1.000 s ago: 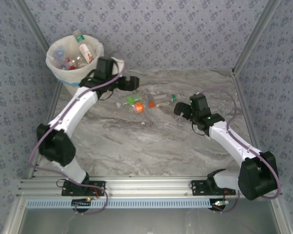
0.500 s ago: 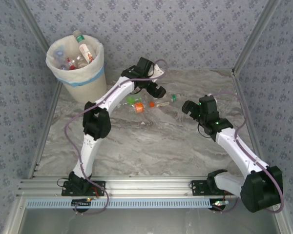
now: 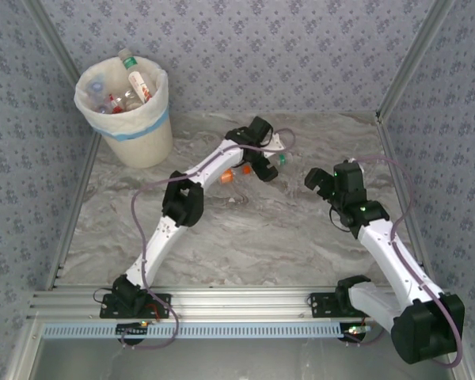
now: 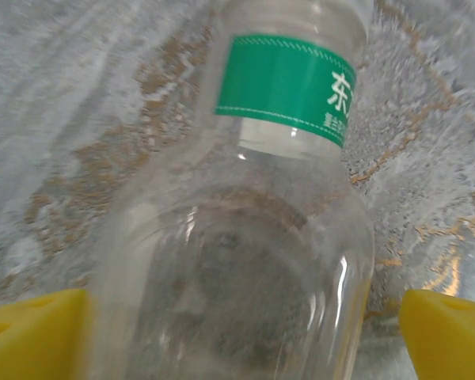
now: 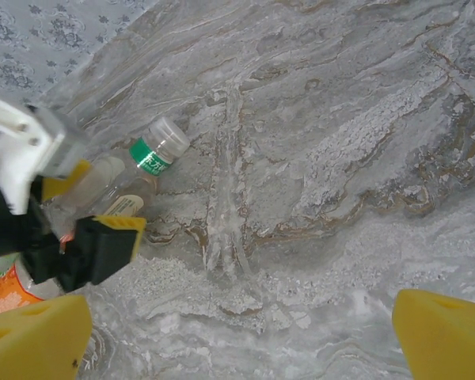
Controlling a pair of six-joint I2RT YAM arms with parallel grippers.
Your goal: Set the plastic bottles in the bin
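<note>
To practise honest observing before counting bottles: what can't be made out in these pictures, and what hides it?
- Top external: how many plastic bottles lie on the table; the left arm covers some.
- Top external: how full the bin is; its wall hides the lower bottles.
- Left wrist: the cap of the green-label bottle, cut off by the top edge.
- Right wrist: most of the orange bottle, behind the left gripper and the left edge.

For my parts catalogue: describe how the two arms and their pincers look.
The left arm and right arm are alike: white tubular links, black joint housings, a purple cable looped along each. The left pincer and right pincer are mostly black with bright yellow fingers. A small green light glows on the right arm's wrist.
</note>
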